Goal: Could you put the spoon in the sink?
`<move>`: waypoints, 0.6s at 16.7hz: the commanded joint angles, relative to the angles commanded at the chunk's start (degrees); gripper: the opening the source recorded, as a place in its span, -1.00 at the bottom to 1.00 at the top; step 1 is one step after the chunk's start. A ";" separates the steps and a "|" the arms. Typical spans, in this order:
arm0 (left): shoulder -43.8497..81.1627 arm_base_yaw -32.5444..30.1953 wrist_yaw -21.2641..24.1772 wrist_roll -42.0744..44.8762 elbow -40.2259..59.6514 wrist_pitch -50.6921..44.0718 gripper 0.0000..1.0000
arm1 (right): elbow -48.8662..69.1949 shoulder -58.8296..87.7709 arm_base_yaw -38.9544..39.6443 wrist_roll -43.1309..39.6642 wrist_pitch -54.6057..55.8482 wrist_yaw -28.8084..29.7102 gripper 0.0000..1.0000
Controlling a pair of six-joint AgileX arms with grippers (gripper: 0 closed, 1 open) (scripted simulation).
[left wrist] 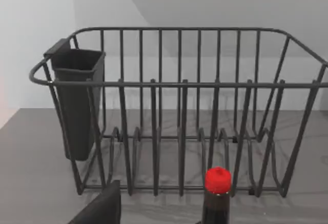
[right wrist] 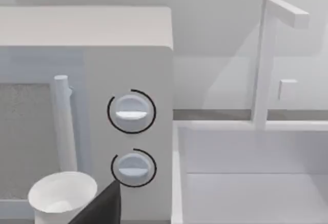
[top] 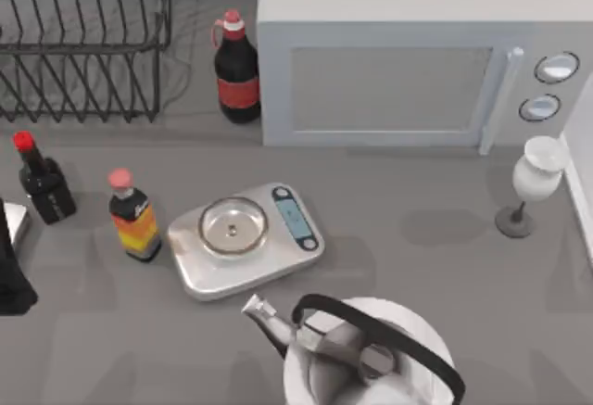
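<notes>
Top view shows no spoon on the tabletop [top: 445, 238], so a search risks toppling the wine glass [top: 533, 183] beside the sink [right wrist: 246, 183]; I cannot tell either tool's opening.

kitchen counter | microwave [top: 408, 62] | dish rack [left wrist: 179, 111] | sink [right wrist: 251, 172] | kettle [top: 357, 354]

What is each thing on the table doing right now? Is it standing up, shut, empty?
Microwave: door shut.
Cola bottle: upright, capped.
Dark sauce bottle: upright, red cap on.
Orange-label bottle: upright, capped.
Kitchen scale: pan empty.
Goblet: upright.
Kettle: upright, lid on.
Dish rack: empty.
Sink: empty.
</notes>
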 joint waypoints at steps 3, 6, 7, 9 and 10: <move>0.00 0.00 0.00 0.00 0.00 0.00 1.00 | 0.66 0.72 -0.14 0.24 -0.68 0.00 1.00; 0.00 0.00 0.00 0.00 0.00 0.00 1.00 | 5.37 6.26 -1.08 1.96 -5.66 -0.13 1.00; 0.00 0.00 0.00 0.00 0.00 0.00 1.00 | 7.71 9.36 -1.53 2.85 -8.23 -0.20 1.00; 0.00 0.00 0.00 0.00 0.00 0.00 1.00 | 13.10 17.40 -2.61 4.95 -14.34 -0.37 1.00; 0.00 0.00 0.00 0.00 0.00 0.00 1.00 | 16.00 22.26 -3.22 6.12 -17.76 -0.46 1.00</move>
